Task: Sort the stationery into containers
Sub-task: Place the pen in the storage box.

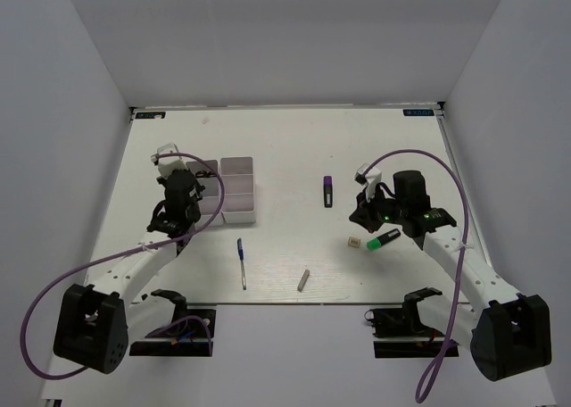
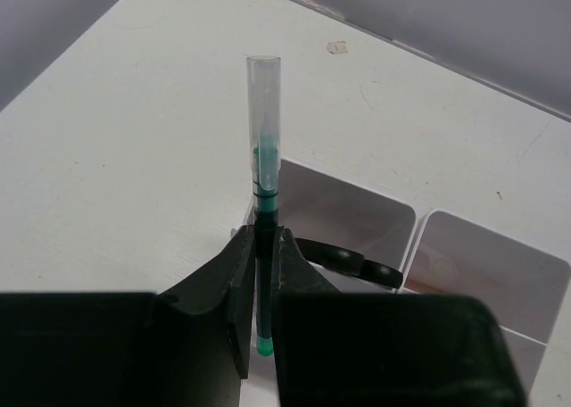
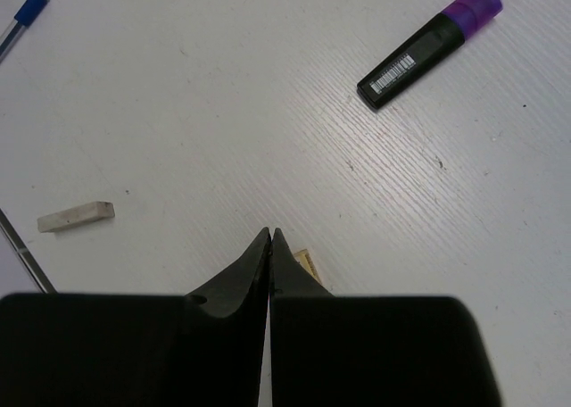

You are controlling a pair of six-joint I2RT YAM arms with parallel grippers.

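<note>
My left gripper (image 1: 186, 186) (image 2: 262, 233) is shut on a thin pen (image 2: 265, 139) with a clear cap and green ink, held at the left edge of the white divided tray (image 1: 238, 218) (image 2: 417, 227). Black scissors handles (image 2: 357, 262) lie in a tray compartment just right of the jaws. My right gripper (image 1: 359, 216) (image 3: 269, 234) is shut and empty, above the tiny beige cube (image 1: 354, 243) (image 3: 309, 264). The green highlighter (image 1: 386, 239) lies right of the cube. The purple marker (image 1: 328, 190) (image 3: 428, 45), blue pen (image 1: 241, 262) (image 3: 31, 10) and grey stick (image 1: 303, 279) (image 3: 76, 217) lie on the table. The pink-white block is out of view.
White walls enclose the table on the left, back and right. The table's near edge runs just in front of the grey stick, with both arm bases below it. Purple cables loop from each arm.
</note>
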